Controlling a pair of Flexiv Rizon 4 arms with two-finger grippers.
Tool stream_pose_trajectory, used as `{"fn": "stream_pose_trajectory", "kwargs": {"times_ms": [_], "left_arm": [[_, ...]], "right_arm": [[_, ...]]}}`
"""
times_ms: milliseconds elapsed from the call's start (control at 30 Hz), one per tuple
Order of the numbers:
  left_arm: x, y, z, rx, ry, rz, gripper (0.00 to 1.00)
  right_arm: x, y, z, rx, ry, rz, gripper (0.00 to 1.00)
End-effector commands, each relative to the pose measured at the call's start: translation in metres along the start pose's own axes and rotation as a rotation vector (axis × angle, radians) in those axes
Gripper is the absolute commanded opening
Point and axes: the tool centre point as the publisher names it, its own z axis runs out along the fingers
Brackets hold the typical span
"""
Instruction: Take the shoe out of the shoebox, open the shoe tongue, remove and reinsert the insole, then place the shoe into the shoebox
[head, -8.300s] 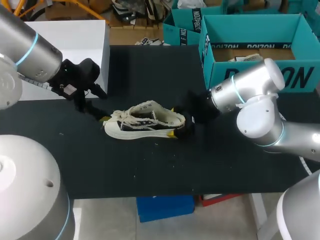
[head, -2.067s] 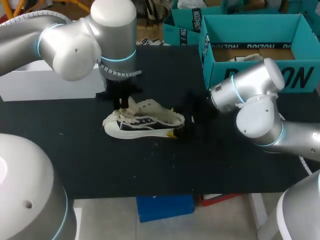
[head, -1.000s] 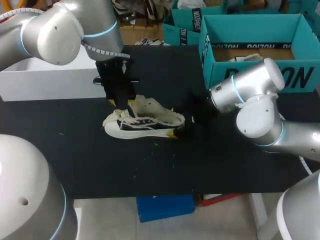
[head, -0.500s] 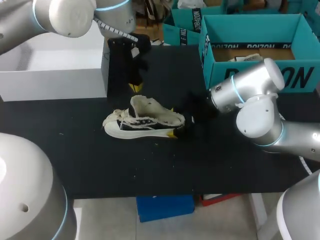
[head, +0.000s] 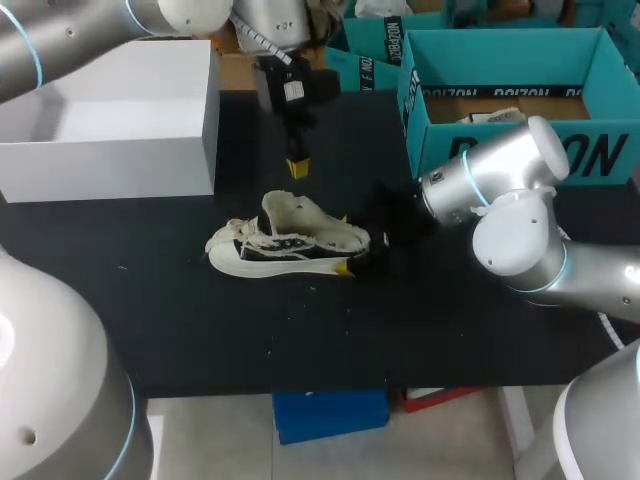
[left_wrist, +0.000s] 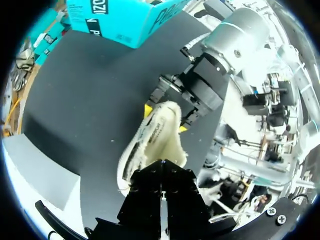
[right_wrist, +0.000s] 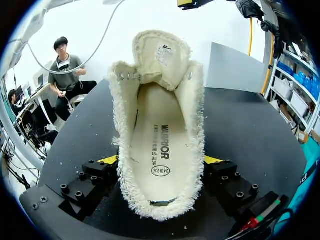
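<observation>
While our right hand (right_wrist: 160, 161) clamps the shoe (head: 290, 240) at its heel on the tabletop (head: 200, 330), tongue (right_wrist: 161, 56) open, our left hand (head: 297, 167) hovers above, clenched empty; next we must pinch out the insole (right_wrist: 159, 145).

The right pincer (right_wrist: 160, 162) grips the shoe (right_wrist: 125, 125) by its heel, one yellow-tipped finger against each side; the insole (right_wrist: 160, 145) lies inside; the tongue (right_wrist: 161, 57) stands raised ahead; the black counter (right_wrist: 250, 130) lies beneath.
</observation>
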Motion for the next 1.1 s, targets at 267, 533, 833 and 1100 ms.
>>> {"fn": "stream_pose_trajectory", "kwargs": {"times_ms": [267,533,833,1100], "left_arm": [[-0.01,-0.005,-0.001,-0.279,0.184,0.44,0.0],[-0.008,0.013,0.004,-0.163,0.015,0.483,0.0],[-0.001,0.027,0.017,-0.037,0.007,0.499,0.0],[-0.001,0.027,0.017,-0.037,0.007,0.499,0.0]], "right_arm": [[0.0,-0.001,0.003,0.002,0.0,0.001,0.0],[0.0,-0.001,0.003,0.002,0.0,0.001,0.0],[0.0,-0.001,0.003,0.002,0.0,0.001,0.0],[0.0,-0.001,0.003,0.002,0.0,0.001,0.0]]}}
